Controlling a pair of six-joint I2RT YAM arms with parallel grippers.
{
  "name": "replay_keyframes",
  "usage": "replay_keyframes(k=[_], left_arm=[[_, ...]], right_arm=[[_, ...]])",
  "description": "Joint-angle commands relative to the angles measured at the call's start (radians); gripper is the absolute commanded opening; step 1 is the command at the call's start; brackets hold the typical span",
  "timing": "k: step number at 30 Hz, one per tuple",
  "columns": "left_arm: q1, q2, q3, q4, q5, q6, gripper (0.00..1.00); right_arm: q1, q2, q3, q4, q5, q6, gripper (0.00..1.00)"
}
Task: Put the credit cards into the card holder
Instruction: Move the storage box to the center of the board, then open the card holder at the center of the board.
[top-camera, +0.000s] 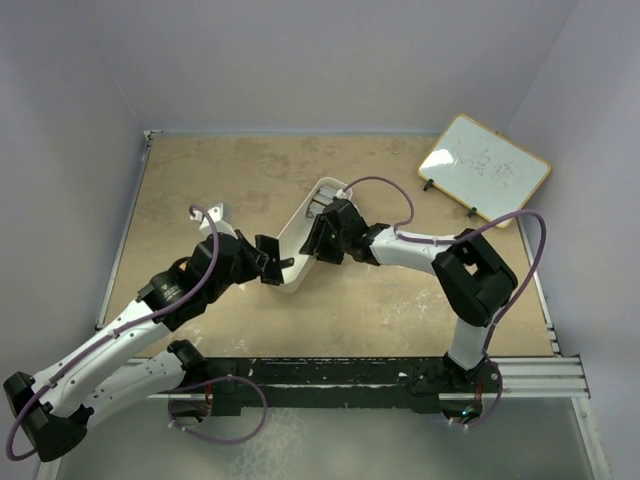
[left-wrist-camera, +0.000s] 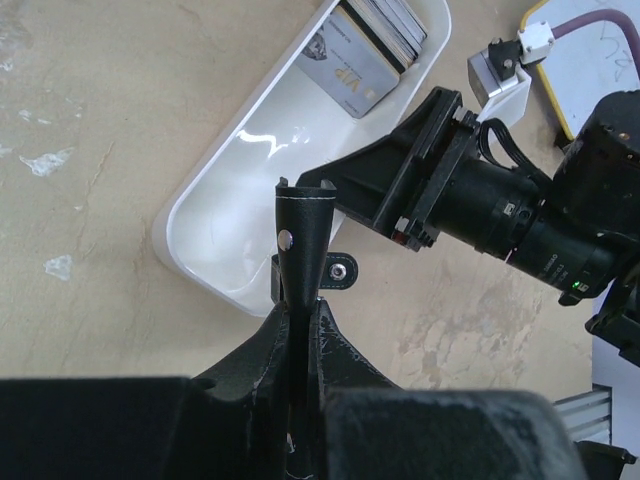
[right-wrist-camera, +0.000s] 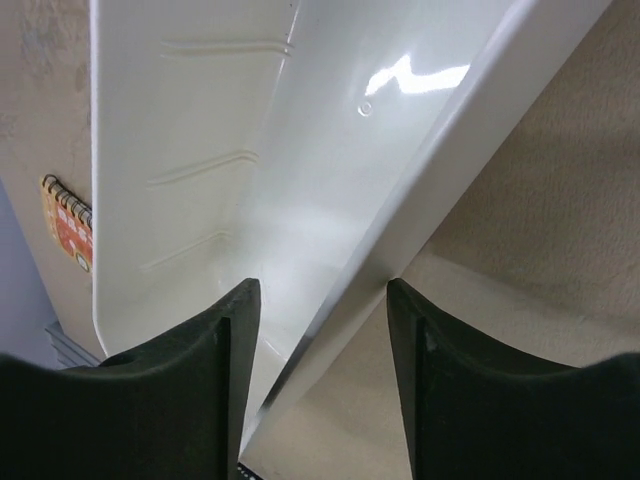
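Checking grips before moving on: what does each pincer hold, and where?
Left pincer clamps the card holder by its bottom edge. Right pincer stands open astride the tray wall, holding nothing.

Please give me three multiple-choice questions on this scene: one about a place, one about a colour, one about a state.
1. Where in the tray do the credit cards lie? A near end; B far end; C middle.
2. The tray is: A white; B black; C blue.
3. The left hand is: A open; B shut on a card; C shut on the card holder.
Key: 1 B, they are stacked at the end away from the arms; 2 A, its walls are glossy white; 3 C, the holder sits pinched in it.
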Motion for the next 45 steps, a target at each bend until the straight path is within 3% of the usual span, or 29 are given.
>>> replay_keyframes(k=[1, 7, 12, 15, 19, 23, 28, 32, 35, 37, 40, 45], left_arm=[[-0.002, 0.001, -0.003, 0.087, 0.031, -0.022, 0.00], [-0.002, 0.007, -0.015, 0.124, 0.070, -0.038, 0.00], [-0.002, 0.031, -0.037, 0.205, 0.142, -0.046, 0.00], [-0.001, 0.044, -0.044, 0.226, 0.164, -0.065, 0.00], [-0.001, 0.046, -0.072, 0.307, 0.223, -0.113, 0.00], [-0.001, 0.057, -0.081, 0.334, 0.259, -0.122, 0.00], [-0.001, 0.035, -0.120, 0.446, 0.311, -0.168, 0.00], [-0.001, 0.049, -0.112, 0.467, 0.333, -0.167, 0.00], [-0.001, 0.057, -0.115, 0.496, 0.357, -0.180, 0.00], [-0.001, 0.055, -0.117, 0.509, 0.367, -0.187, 0.00], [-0.001, 0.046, -0.120, 0.501, 0.360, -0.193, 0.00], [-0.001, 0.030, -0.129, 0.501, 0.366, -0.205, 0.00]], right_arm=[[-0.012, -0.037, 0.069, -0.025, 0.015, -0.056, 0.60], [-0.021, -0.175, 0.032, -0.114, -0.068, -0.142, 0.69], [-0.021, -0.315, -0.017, -0.165, -0.137, -0.258, 0.69], [-0.020, -0.413, -0.079, -0.144, -0.206, -0.268, 0.67], [-0.022, -0.531, -0.187, -0.038, -0.440, -0.278, 0.63], [-0.021, -0.584, -0.209, 0.022, -0.514, -0.234, 0.67], [-0.021, -0.620, -0.267, 0.047, -0.484, -0.167, 0.70], [-0.021, -0.629, -0.311, 0.065, -0.480, -0.138, 0.65], [-0.022, -0.649, -0.354, 0.116, -0.475, -0.121, 0.39], [-0.021, -0.668, -0.385, 0.142, -0.462, -0.107, 0.32], [-0.021, -0.700, -0.399, 0.094, -0.392, -0.115, 0.34], [-0.021, -0.752, -0.433, 0.080, -0.331, -0.091, 0.47]])
